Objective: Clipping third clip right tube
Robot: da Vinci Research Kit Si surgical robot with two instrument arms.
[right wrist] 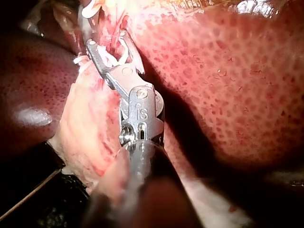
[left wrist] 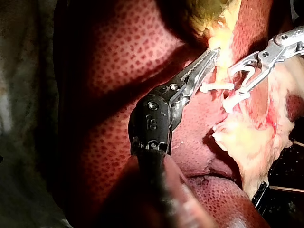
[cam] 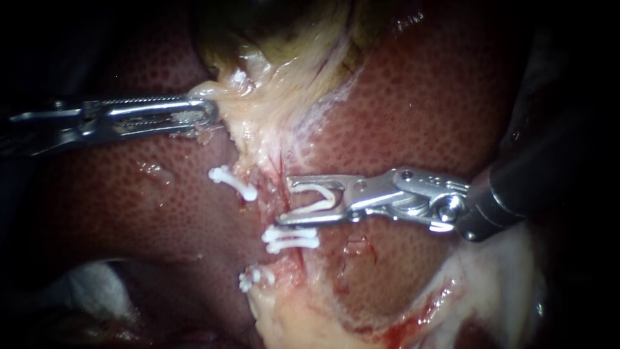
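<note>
My right instrument point(cam: 285, 200) comes in from the right, its jaws spread wide with an open white clip point(cam: 314, 208) seated between them. Its tips reach the reddish right tube point(cam: 278, 169) just above a closed white clip point(cam: 290, 238). Another clip point(cam: 232, 183) sits to the left and a third point(cam: 255, 279) lower down. From the left, my left instrument point(cam: 210, 115) is shut on pale gallbladder tissue point(cam: 258, 97). In the left wrist view its jaws point(left wrist: 211, 57) hold that tissue. In the right wrist view the right instrument point(right wrist: 107, 40) straddles pink tissue.
Dark red liver point(cam: 420, 103) surrounds the field. Pale fatty tissue point(cam: 303, 323) lies below the clips. White gauze point(cam: 90, 291) shows at the lower left.
</note>
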